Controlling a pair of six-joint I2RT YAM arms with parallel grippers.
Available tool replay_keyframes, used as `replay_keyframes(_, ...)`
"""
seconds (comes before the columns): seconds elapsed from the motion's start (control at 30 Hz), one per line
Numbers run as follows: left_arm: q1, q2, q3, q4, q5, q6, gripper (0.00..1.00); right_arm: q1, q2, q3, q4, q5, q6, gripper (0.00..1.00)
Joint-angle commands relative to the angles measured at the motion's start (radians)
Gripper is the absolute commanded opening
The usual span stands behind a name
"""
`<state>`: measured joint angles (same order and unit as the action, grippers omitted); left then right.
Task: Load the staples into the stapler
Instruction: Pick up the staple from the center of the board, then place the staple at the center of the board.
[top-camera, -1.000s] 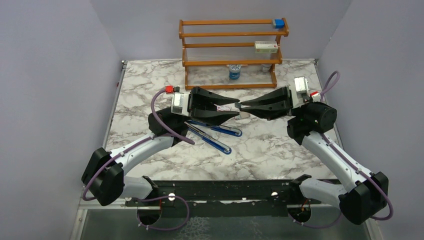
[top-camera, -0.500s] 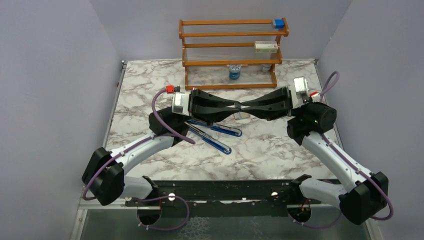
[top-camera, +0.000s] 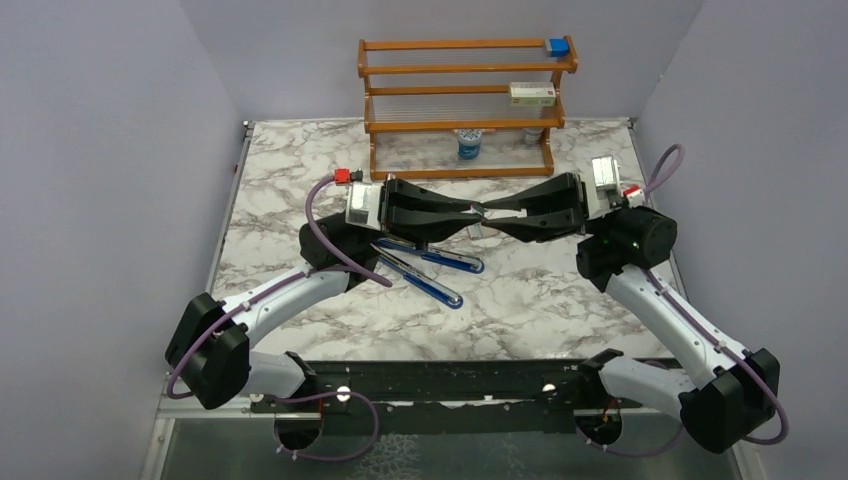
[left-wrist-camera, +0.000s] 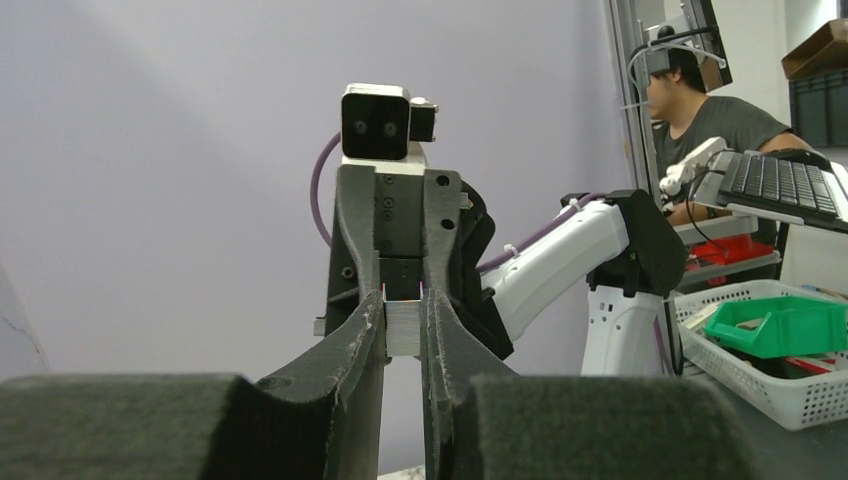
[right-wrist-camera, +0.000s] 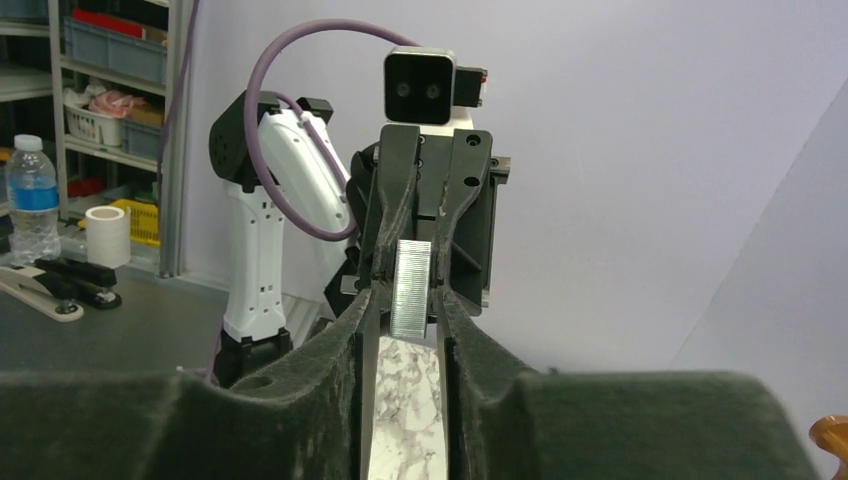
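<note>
Staples (right-wrist-camera: 410, 287) between both grippers' meeting jaws.

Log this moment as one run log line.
phase: mid-air handover | left gripper: pinches staples | right gripper: opening, letting go | stapler: open on table, unloaded

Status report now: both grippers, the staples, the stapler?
Left gripper and right gripper tip to tip, left shut on staples, right opening to let go. Stapler open on table, untouched. Nothing blocking.
</note>
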<state>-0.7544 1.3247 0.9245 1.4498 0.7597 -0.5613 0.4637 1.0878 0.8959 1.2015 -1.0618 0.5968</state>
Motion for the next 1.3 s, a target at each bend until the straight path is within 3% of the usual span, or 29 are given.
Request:
replay_keyframes(0.0,-0.006,-0.009,0.025,-0.008,0.004,-0.004,0.0,0.001,-0.041,-0.003,-0.054,0.002,-0.05,0.36)
replay_keyframes(0.1,-0.006,-0.024,0.009,-0.024,0.001,0.015,0.0,0.001,-0.083,0.001,-0.14,0.013,-0.11,0.46)
replay_keyframes(0.27,-0.006,-0.074,-0.021,-0.141,0.043,0.098,0.0,0.001,-0.165,0.024,-0.337,0.084,-0.233,0.5)
replay_keyframes(0.33,-0.005,-0.13,-0.039,-0.287,0.064,0.2,0.0,0.001,-0.201,0.039,-0.47,0.179,-0.289,0.5)
replay_keyframes(0.47,-0.006,-0.276,-0.06,-0.733,0.024,0.484,0.0,0.001,-0.266,0.042,-0.733,0.486,-0.389,0.5)
replay_keyframes(0.57,-0.006,-0.352,-0.068,-1.011,-0.063,0.625,0.0,0.001,-0.307,-0.011,-0.825,0.753,-0.369,0.5)
replay_keyframes(0.63,-0.006,-0.369,-0.043,-1.206,-0.112,0.704,0.0,0.001,-0.318,-0.051,-0.85,0.851,-0.356,0.51)
replay_keyframes(0.73,-0.006,-0.345,0.023,-1.492,-0.153,0.833,0.0,0.001,-0.298,-0.067,-0.911,0.889,-0.368,0.52)
replay_keyframes(0.9,-0.016,-0.247,0.094,-1.834,-0.219,1.031,0.0,0.001,-0.23,-0.054,-1.068,0.844,-0.36,0.54)
replay_keyframes(1.03,-0.052,-0.17,0.113,-1.998,-0.31,1.153,0.0,0.001,-0.252,-0.099,-1.064,0.849,-0.354,0.54)
replay_keyframes(1.27,-0.169,-0.004,0.1,-2.154,-0.516,1.223,0.0,0.0,-0.307,-0.129,-1.083,0.9,-0.38,0.56)
